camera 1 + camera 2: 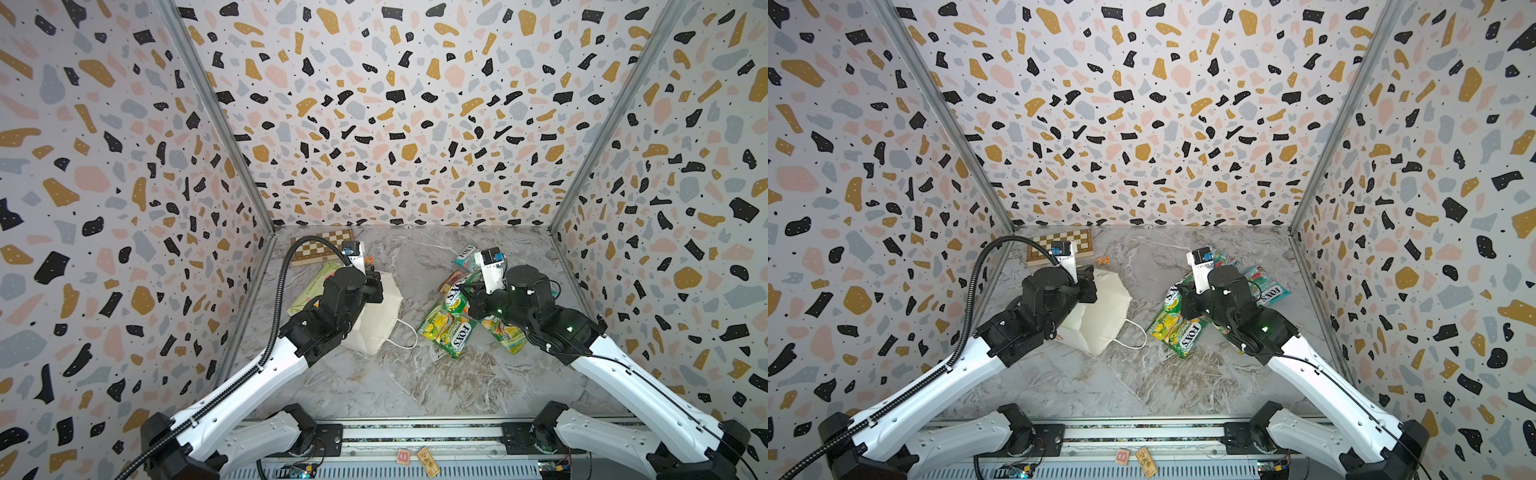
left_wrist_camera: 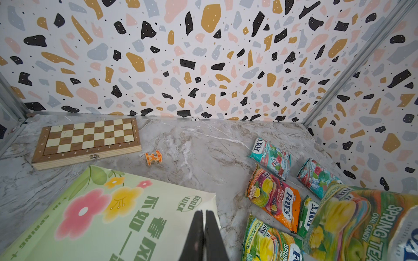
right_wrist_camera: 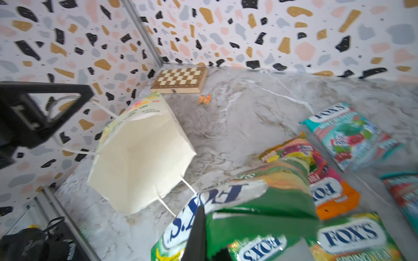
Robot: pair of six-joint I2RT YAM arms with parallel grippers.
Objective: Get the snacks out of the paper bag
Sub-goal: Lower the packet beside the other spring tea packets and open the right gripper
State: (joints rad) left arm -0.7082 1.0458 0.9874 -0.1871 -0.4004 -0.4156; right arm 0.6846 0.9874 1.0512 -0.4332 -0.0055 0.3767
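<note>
marble tabletop [image 1: 415,374]; green snack packet [image 2: 352,217] pinched in the right hand [image 1: 471,293].

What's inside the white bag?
Only bare white paper shows through the bag's open mouth. The packets seen are outside it. Its sagging top side covers a strip of the inside.

Both end effectors [image 2: 203,214] [image 3: 203,226] closed, arms outstretched.

paper bag [image 3: 140,162]: matt paper | snacks [image 2: 274,203]: glossy plastic | chessboard [image 2: 88,140]: wood | table [image 2: 192,153]: smooth marble-look
</note>
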